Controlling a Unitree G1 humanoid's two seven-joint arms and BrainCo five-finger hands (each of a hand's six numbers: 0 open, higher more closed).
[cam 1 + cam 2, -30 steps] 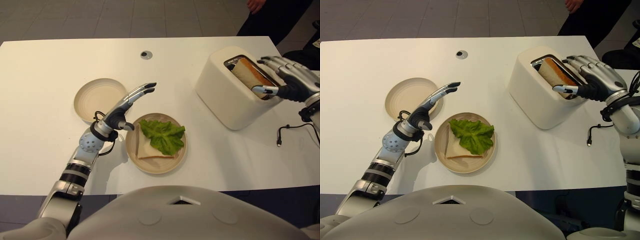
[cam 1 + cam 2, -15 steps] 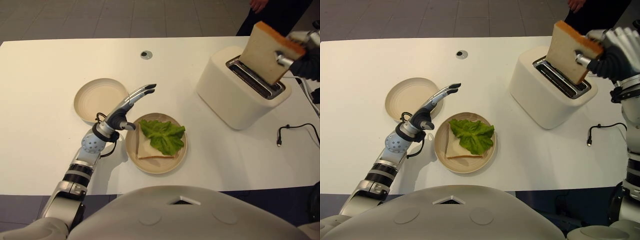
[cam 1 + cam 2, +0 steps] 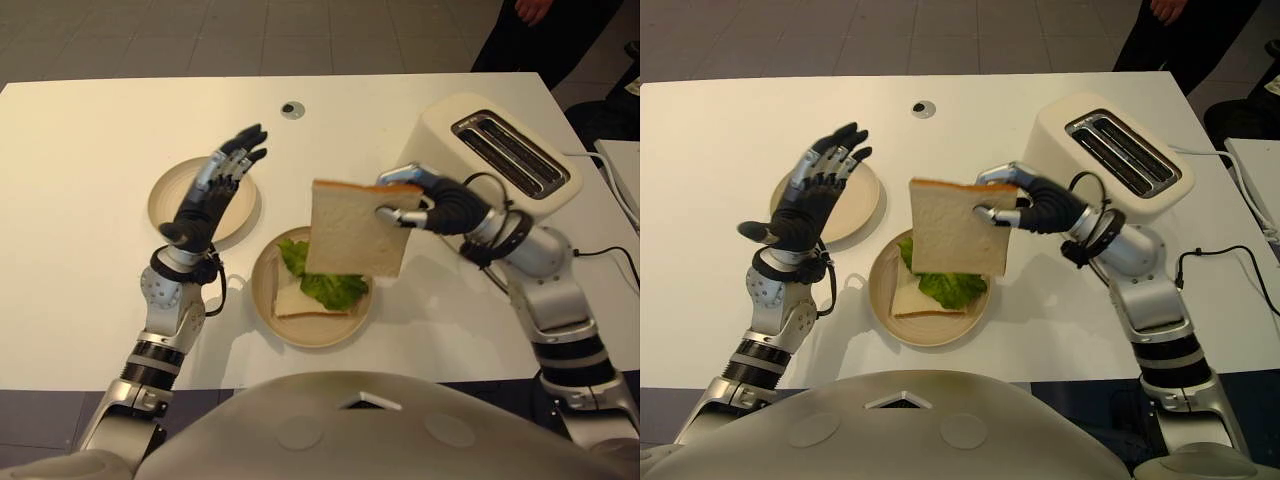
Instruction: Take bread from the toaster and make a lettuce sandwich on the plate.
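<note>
Lab — white table (image 3: pixel 90 140), tiled floor (image 3: pixel 200 35)

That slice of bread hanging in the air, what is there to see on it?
The slice of bread is a squarish white slice, pale and soft-looking, with a thin tan crust showing along its top edge. It looks barely browned. It stands nearly upright, slightly tilted, its broad face toward the camera. The right hand pinches its upper right corner; nothing else seems to touch it. It hangs over the plate, apparently clear of the lettuce lying there.
</note>
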